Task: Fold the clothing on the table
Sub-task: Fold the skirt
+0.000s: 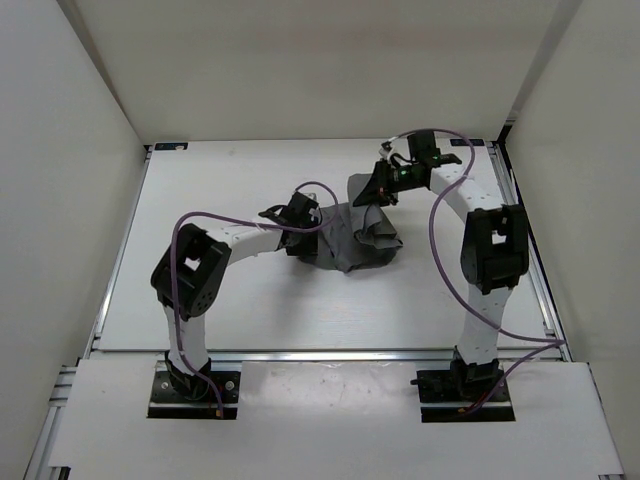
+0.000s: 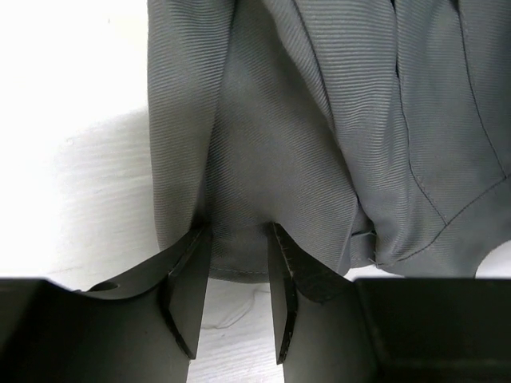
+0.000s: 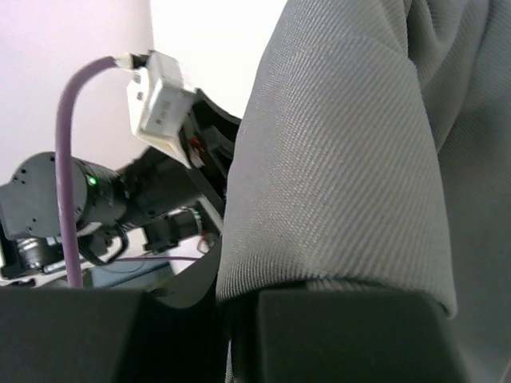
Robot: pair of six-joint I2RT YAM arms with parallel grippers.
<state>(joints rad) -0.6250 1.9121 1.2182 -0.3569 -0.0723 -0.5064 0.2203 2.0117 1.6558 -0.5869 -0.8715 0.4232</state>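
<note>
The grey clothing (image 1: 355, 245) lies bunched in the middle of the white table (image 1: 200, 200), with its far part lifted. My left gripper (image 1: 318, 234) is at the garment's left edge. In the left wrist view it (image 2: 238, 239) stands open. The hem of the clothing (image 2: 319, 120) runs between its fingertips (image 2: 196, 243), and bare table shows in the gap. My right gripper (image 1: 378, 190) holds the raised far part. In the right wrist view it (image 3: 231, 291) is shut on the clothing (image 3: 343, 159), which drapes over it and hides the tips.
White walls enclose the table on three sides, and aluminium rails (image 1: 525, 250) run along its edges. A black arm link with a purple cable (image 3: 72, 199) shows to the left in the right wrist view. Purple cables (image 1: 440, 250) loop beside both arms.
</note>
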